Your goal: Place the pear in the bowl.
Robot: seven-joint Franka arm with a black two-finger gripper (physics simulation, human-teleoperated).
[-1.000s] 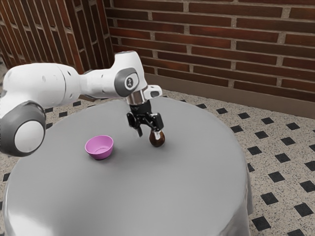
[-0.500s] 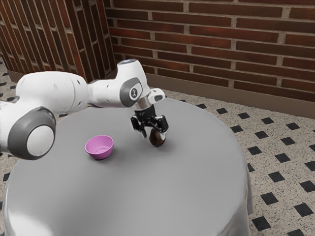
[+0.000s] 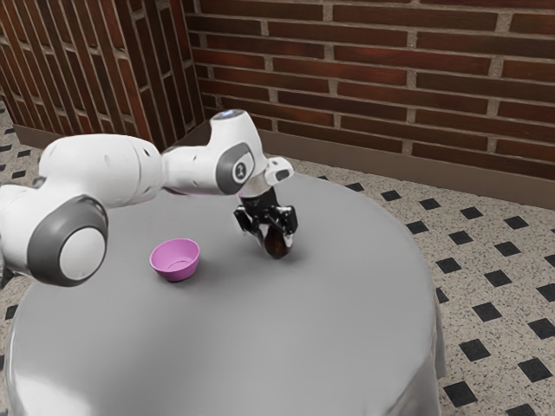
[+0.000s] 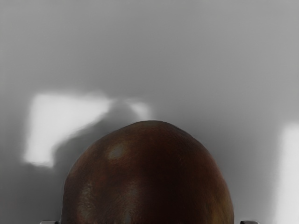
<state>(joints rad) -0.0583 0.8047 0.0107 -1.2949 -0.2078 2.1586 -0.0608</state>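
Observation:
My gripper (image 3: 276, 237) is low over the table, its fingers open on either side of the dark brown pear (image 3: 277, 247), whose upper part they partly cover. In the wrist view the pear (image 4: 148, 177) bulges up large and rounded, between the tips of my gripper (image 4: 149, 222); a narrow gap shows beside one fingertip. The pink bowl (image 3: 175, 261) stands upright on the table, apart from the pear, toward the exterior view's left. Its visible inside holds nothing.
A round table with a grey cloth (image 3: 260, 338) carries both things. Its rounded edge runs past the pear on the exterior view's right. Behind the table rises a brick wall (image 3: 373, 78). The arm's links reach in over the table's far-left part.
My hand has come down and moved slightly toward the exterior view's right, bringing the fingers from above the pear to around it. Pear and bowl have stayed where they were.

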